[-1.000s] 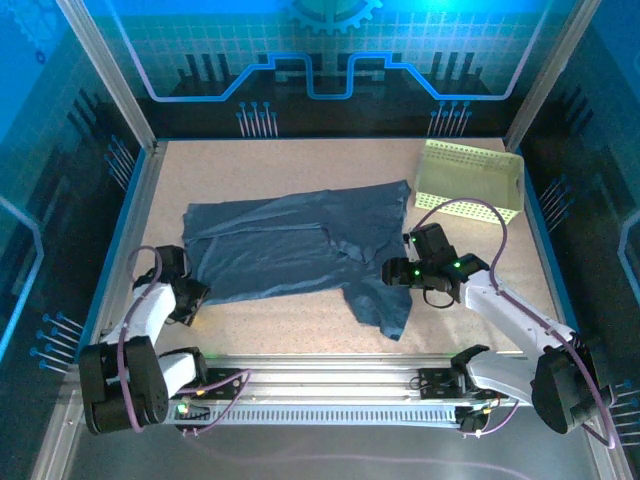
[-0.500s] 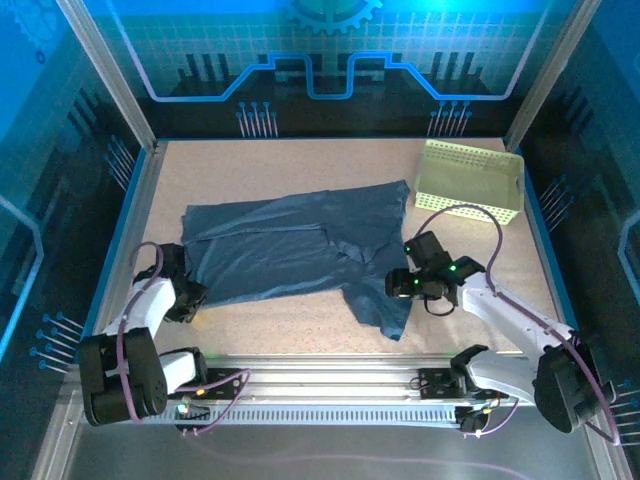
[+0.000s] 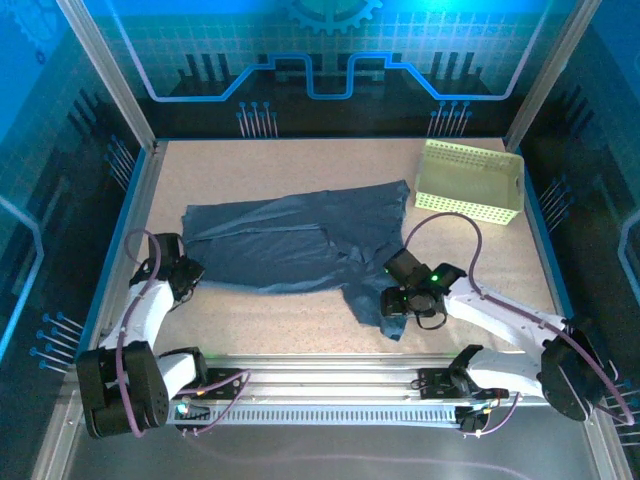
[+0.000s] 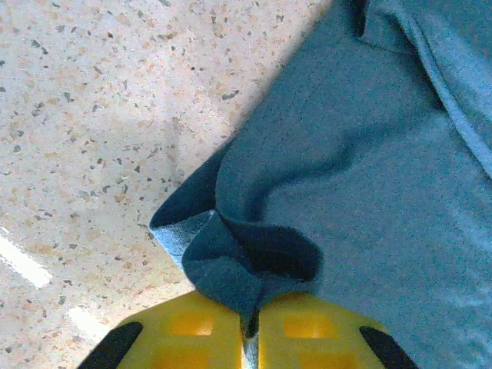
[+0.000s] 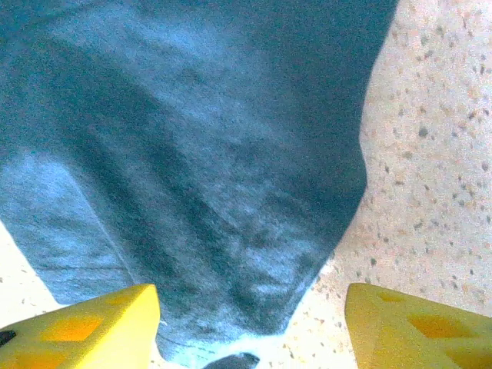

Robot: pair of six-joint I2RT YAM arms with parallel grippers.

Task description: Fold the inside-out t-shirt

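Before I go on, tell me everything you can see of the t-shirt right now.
The t-shirt is plain dark slate-blue, of soft wrinkled fabric with a stitched seam showing. It lies mostly flat across the middle of the speckled table, with one flap reaching toward the near edge on the right. The left gripper is shut on a bunched hem fold at its near left corner. The right gripper stands open over the flap's tip, with fingers either side, not pinching.

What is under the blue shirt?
The speckled table shows all around the t-shirt, so it lies on that. Whether anything else hides beneath the cloth cannot be seen.
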